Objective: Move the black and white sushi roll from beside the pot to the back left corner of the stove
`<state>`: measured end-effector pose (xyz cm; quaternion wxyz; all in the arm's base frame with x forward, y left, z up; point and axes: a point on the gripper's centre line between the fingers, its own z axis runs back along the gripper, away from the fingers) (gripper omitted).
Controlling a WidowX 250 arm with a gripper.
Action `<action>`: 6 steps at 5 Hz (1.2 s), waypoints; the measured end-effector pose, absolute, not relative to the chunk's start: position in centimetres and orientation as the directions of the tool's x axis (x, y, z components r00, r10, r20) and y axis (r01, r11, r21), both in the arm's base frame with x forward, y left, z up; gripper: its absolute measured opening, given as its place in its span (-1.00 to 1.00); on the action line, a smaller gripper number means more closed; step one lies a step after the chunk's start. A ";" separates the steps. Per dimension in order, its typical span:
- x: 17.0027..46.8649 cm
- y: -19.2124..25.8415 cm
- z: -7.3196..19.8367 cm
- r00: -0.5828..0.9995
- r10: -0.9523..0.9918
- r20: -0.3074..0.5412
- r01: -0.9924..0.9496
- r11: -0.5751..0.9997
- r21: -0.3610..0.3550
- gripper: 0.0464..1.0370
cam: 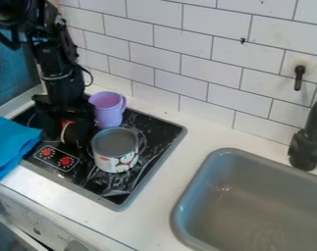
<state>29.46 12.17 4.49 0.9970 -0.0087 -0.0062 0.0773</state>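
The black gripper (67, 136) hangs low over the left part of the black stove top (150, 135), just left of the can and near the stove's red knobs. A small patch of red and white shows at the gripper; what it belongs to I cannot tell. Close on its right stands a can (115, 158) with a grey top and a patterned side. Behind the can, a purple cup (107, 111) stands upright, its handle to the right. A blue cloth (10, 145) lies at the left, partly on the stove's edge.
On the right, a grey sink (265, 206) is set into the white counter (180, 166), with a dark faucet (307, 147) behind it. A white tiled wall (193, 59) runs along the back. Two red knobs (66, 161) mark the stove's front left.
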 end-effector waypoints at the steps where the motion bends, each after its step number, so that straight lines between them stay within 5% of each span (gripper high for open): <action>1: 29.3 12.6 3.5 0.987 0.162 -0.020 -0.163 0.986 -0.025 0.85; 2: 29.2 13.0 3.5 0.986 0.168 -0.017 -0.169 0.985 -0.024 0.38; 3: 29.1 13.1 3.6 0.986 0.167 -0.015 -0.167 0.985 -0.036 0.27; 4: 27.9 14.4 6.6 0.981 0.196 0.004 -0.196 0.980 -0.030 0.27; 6: 30.3 19.8 10.1 0.973 0.229 0.033 -0.229 0.973 0.004 0.27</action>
